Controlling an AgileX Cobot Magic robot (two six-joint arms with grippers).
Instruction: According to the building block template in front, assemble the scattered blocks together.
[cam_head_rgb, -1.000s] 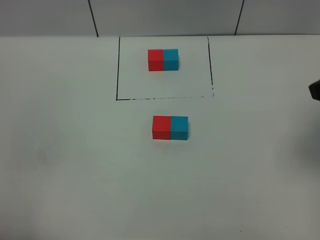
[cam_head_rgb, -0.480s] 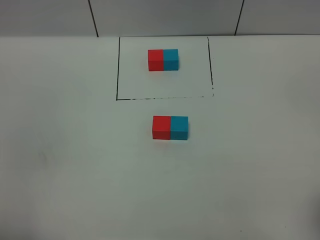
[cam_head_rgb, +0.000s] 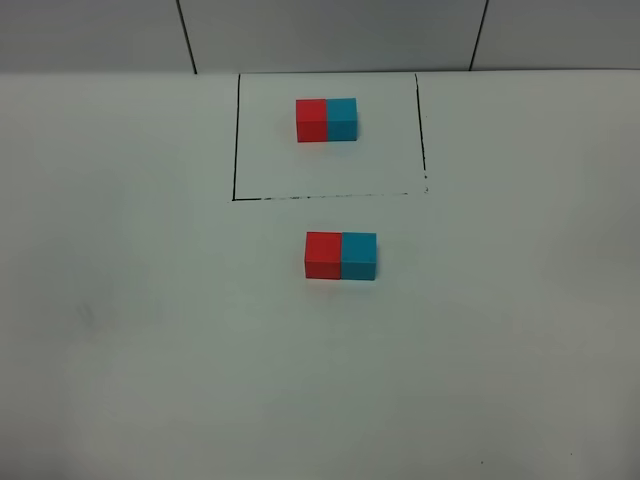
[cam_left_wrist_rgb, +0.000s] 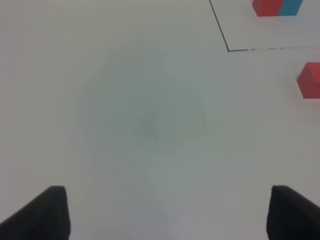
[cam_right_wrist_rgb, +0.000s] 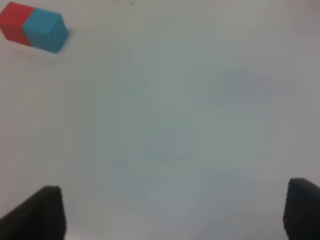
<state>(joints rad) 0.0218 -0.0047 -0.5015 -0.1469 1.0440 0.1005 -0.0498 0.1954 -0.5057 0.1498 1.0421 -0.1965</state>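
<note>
The building block template (cam_head_rgb: 327, 120) sits at the far side of the white table (cam_head_rgb: 130, 320), a red and a cyan cube joined side by side, red on the left, inside a thin black drawn rectangle (cam_head_rgb: 236, 140). Just outside the near edge of that frame are the scattered blocks, and they're already pushed up against each other: red cube (cam_head_rgb: 323, 255) on the left, cyan cube (cam_head_rgb: 359, 255) touching it on the right, same order as the framed pair and lined up pretty much parallel with it.

Neither arm shows up in the high view at all. In the left wrist view the left gripper (cam_left_wrist_rgb: 165, 212) hangs over bare tabletop with its two dark fingertips (cam_left_wrist_rgb: 42, 212) spread wide apart, nothing between them, and the red cube just peeks in at the edge. Same deal for the right gripper (cam_right_wrist_rgb: 170, 212): fingers (cam_right_wrist_rgb: 40, 212) spread wide, holding nothing, with the joined pair well away from it.
</note>
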